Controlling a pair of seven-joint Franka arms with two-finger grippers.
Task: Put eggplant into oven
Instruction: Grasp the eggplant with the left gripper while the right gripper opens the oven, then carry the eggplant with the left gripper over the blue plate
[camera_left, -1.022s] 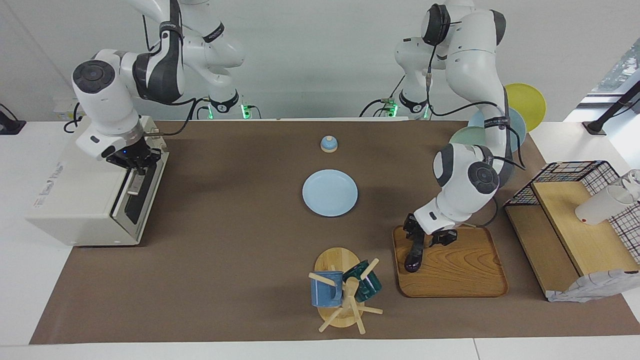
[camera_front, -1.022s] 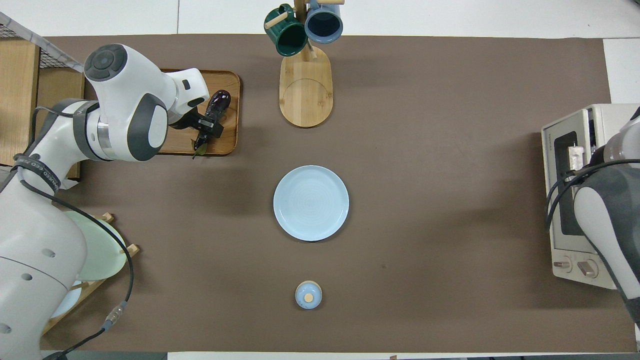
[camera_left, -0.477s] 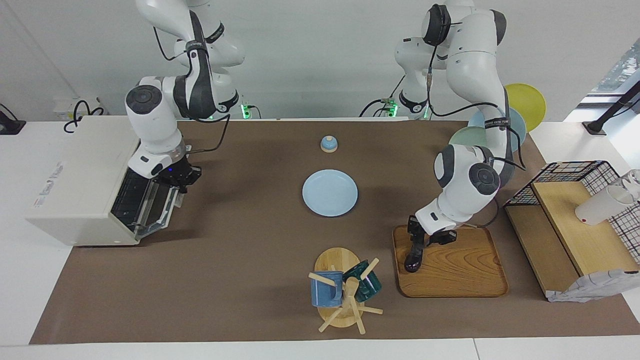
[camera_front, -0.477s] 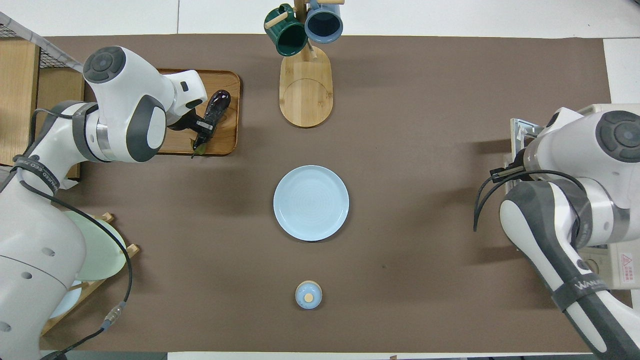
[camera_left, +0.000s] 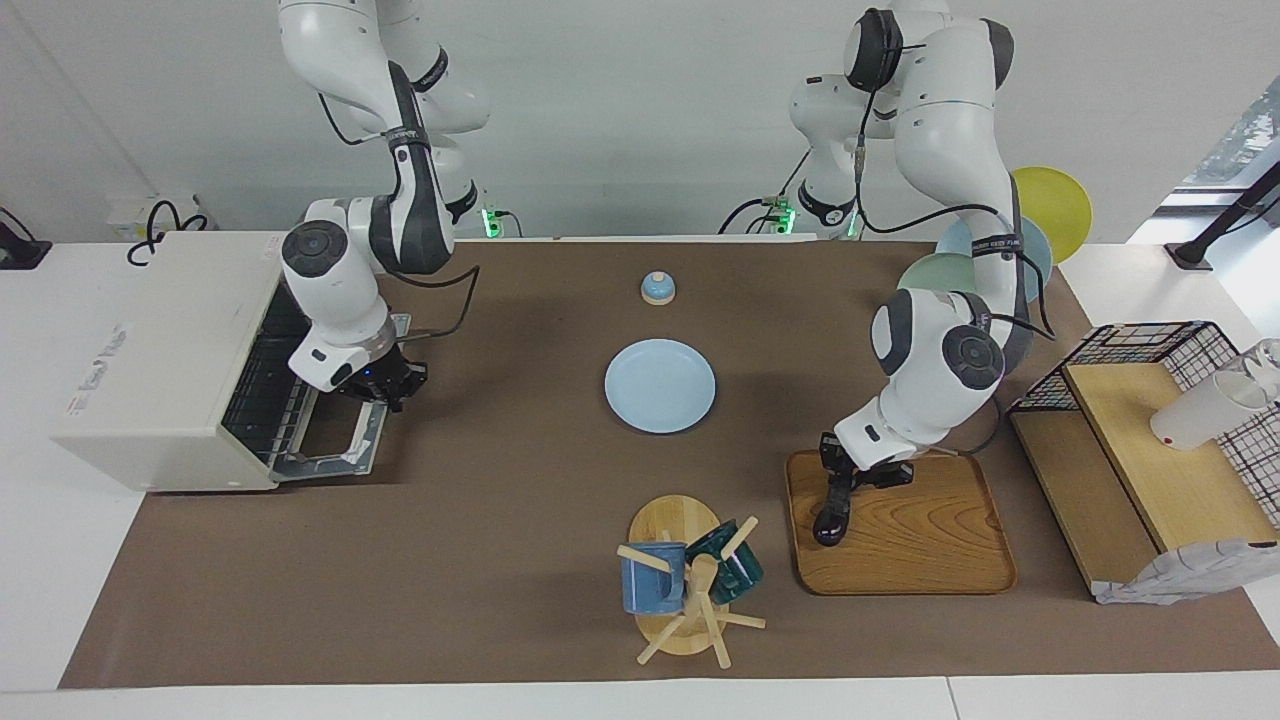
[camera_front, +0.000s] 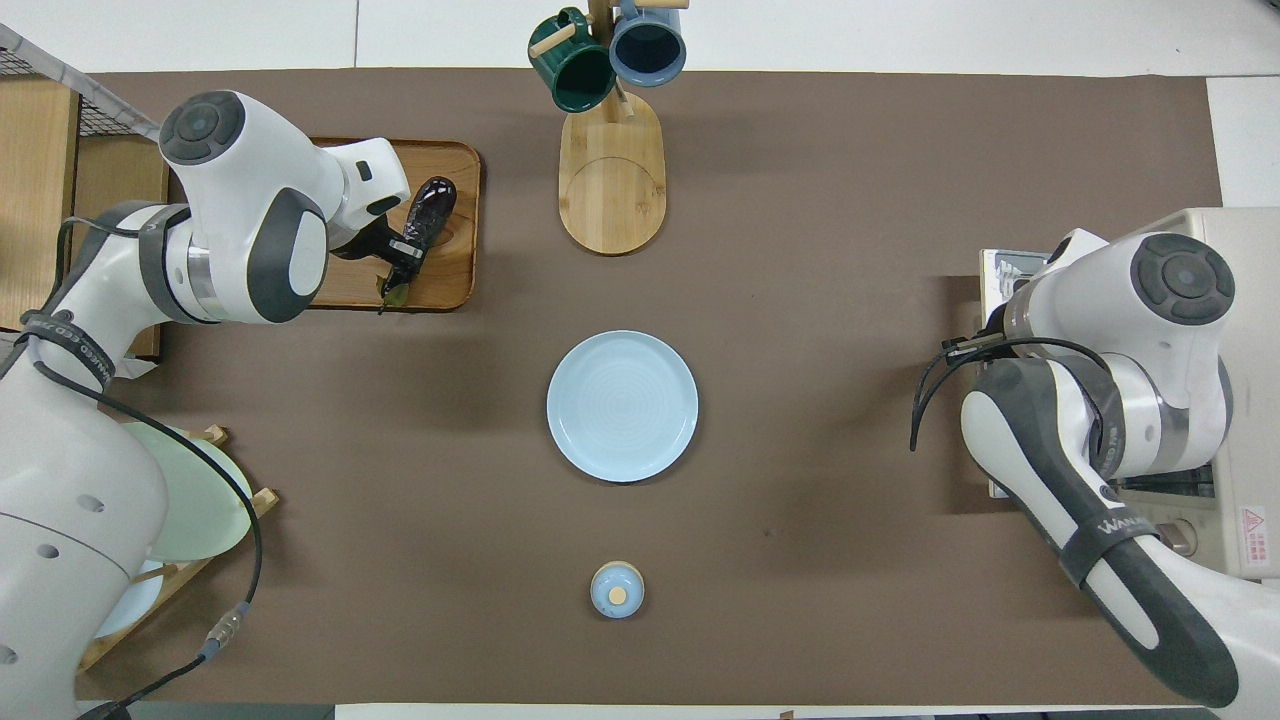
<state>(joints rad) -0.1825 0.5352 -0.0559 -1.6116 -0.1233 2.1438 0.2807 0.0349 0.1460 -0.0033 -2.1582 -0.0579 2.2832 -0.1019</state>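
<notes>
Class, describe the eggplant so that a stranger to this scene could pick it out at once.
Find the wooden tray at the left arm's end of the table. The eggplant lies along its edge, in the left tool. It is the only slim, dark purple thing there.

blue plate (camera_left: 660, 385) mid-mat; mug rack (camera_left: 685, 585); wooden tray (camera_left: 920, 545); perhaps a bell (camera_left: 657, 288)

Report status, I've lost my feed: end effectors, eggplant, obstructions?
Left end effector shut on eggplant on wooden tray. Right end effector shut at open oven door. Blue plate between.
</notes>
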